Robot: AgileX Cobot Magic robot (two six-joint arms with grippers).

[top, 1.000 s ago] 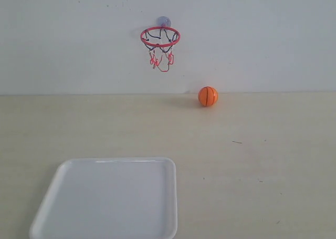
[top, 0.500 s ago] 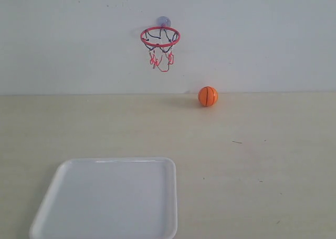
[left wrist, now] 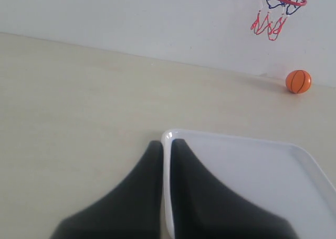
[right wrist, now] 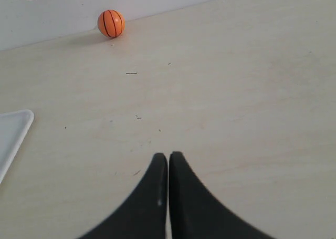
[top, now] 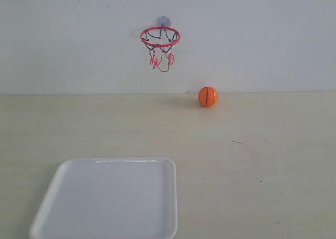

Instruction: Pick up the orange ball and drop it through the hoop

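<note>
Exterior view: no arm in shot. Ball (top: 208, 96) sits on the table (top: 273, 160) at the foot of the wall (top: 262, 39), below the hoop (top: 160, 37) and off to its right. Hoop is stuck to the wall.

Left wrist view: left gripper (left wrist: 166, 143) clenched, fingers (left wrist: 142, 186) pressed together with nothing between them, tips over a corner of the tray (left wrist: 231, 137). Ball and hoop are far ahead of those tips, well apart.

Right wrist view: right gripper (right wrist: 168, 156) clenched too, empty, over bare table. Ball is well ahead of its tips, not touching.
</note>
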